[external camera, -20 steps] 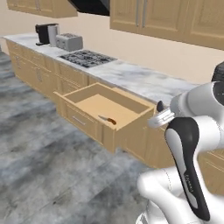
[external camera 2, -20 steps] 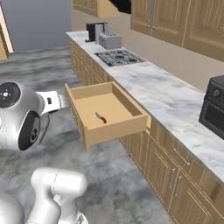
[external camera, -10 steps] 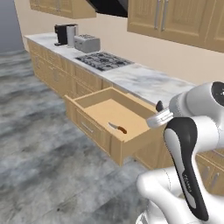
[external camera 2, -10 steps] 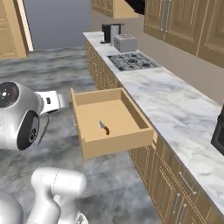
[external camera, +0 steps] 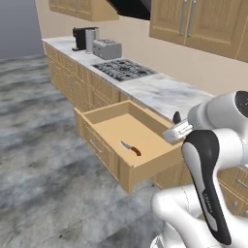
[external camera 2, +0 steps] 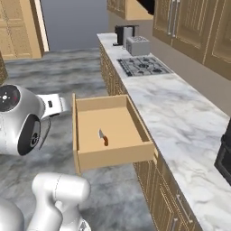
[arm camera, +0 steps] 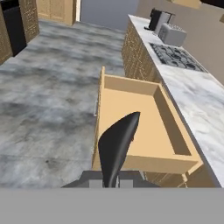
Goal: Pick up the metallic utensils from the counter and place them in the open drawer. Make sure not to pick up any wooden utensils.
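Note:
The open drawer [external camera: 145,168] juts from the cabinets under the stove-side marble top, also in the right base view [external camera 2: 113,157] and the hand view [arm camera: 131,85]. One of the metallic utensils, a knife [external camera: 131,148] with a reddish handle, lies on its floor [external camera 2: 103,136]. My gripper [arm camera: 111,181] is shut on a dark grey spoon-like utensil [arm camera: 119,142] that sticks up before the camera, over the drawer's near end. The hand [external camera: 175,128] hovers beside the drawer's front corner [external camera 2: 67,103]. The counter with the sink and the wooden utensils are out of view.
A gas hob [external camera: 123,69], a toaster [external camera: 106,48] and a coffee machine [external camera: 80,38] stand along the marble top [external camera 2: 180,117]. A black appliance [external camera 2: 224,153] sits at the right edge. Open grey floor [arm camera: 48,100] stretches in front of the cabinets.
The base has driven on, so the whole scene has shifted and the drawer with the knife now stands closer. The arm keeps its pose and the gripper stays shut on the utensil.

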You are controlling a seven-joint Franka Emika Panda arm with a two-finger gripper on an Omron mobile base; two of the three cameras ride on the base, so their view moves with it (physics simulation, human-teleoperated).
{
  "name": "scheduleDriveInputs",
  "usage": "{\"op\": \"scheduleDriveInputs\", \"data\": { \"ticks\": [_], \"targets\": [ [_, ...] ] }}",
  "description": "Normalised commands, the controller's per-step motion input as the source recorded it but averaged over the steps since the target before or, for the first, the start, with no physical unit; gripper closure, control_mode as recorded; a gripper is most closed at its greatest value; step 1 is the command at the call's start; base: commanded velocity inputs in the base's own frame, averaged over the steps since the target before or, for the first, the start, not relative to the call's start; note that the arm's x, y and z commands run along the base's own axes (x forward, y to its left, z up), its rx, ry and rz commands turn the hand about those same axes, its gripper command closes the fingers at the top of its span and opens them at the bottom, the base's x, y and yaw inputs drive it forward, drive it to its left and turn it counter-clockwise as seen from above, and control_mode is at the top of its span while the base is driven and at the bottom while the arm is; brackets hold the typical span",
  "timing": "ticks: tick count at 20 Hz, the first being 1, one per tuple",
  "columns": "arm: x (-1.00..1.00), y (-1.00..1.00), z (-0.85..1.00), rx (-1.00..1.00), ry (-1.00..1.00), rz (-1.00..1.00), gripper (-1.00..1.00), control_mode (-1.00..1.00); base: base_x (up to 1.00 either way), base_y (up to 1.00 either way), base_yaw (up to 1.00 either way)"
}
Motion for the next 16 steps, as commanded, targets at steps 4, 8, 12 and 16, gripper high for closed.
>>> {"op": "scheduleDriveInputs", "data": {
  "ticks": [4, 8, 12, 16],
  "targets": [
    [0.00, 0.00, 0.00, 0.00, 0.00, 0.00, 1.00, 1.00, 0.61, -0.21, 0.22],
    [0.00, 0.00, 0.00, 0.00, 0.00, 0.00, 1.00, 1.00, 0.64, -0.26, 0.22],
    [0.00, 0.00, 0.00, 0.00, 0.00, 0.00, 1.00, 1.00, 0.13, -0.24, 0.22],
    [0.00, -0.13, -0.42, -0.03, 0.10, 0.15, 1.00, -1.00, 0.00, 0.00, 0.00]
  ]
}}
